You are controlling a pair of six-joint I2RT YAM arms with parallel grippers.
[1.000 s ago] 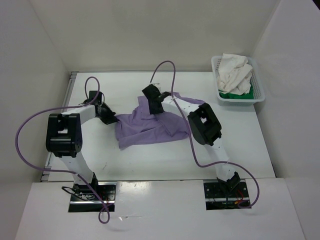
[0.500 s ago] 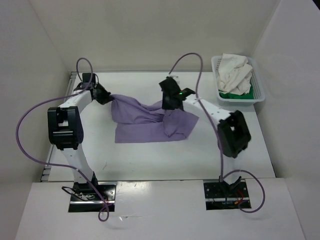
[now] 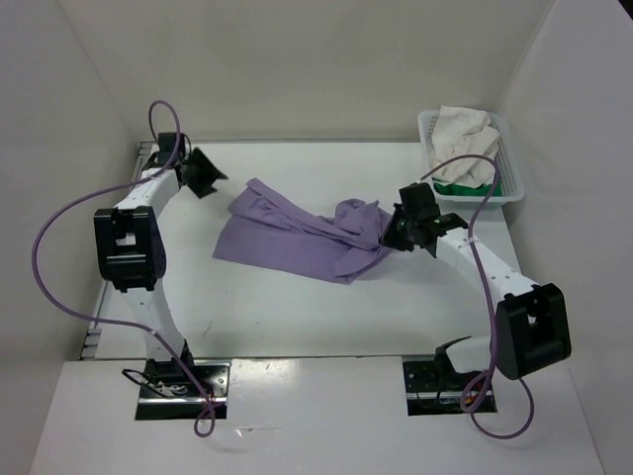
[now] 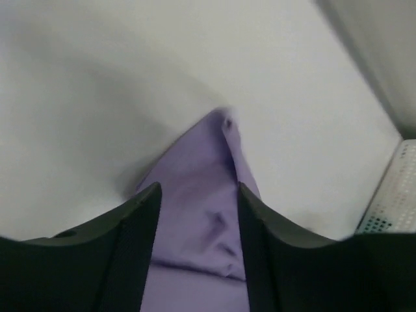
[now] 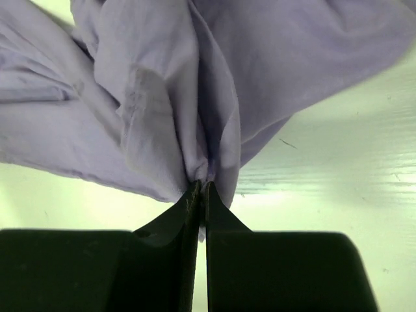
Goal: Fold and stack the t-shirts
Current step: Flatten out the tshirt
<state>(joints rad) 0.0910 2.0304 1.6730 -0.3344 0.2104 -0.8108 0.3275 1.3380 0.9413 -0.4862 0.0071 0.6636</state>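
The lavender t-shirt [image 3: 292, 237] is laid in a rumpled diagonal band across the middle of the table [image 3: 297, 307]. Its left part is spread fairly flat and its right end is gathered into a bunch. That bunched end is pinched by the right gripper [image 3: 393, 236], whose jaws are seen in the right wrist view pressed together on a fold of the purple cloth. The left gripper [image 3: 206, 178] is held near the far left corner of the table, just beside the shirt's upper left corner and apart from it. Its jaws are spread and nothing is gripped between them; a pointed tip of the cloth is seen on the table beyond the fingers [image 4: 140, 221]. The cream t-shirt [image 3: 463, 143] is heaped in the white mesh basket [image 3: 512, 188] at the far right, and the green t-shirt [image 3: 457, 188] is partly seen beneath it.
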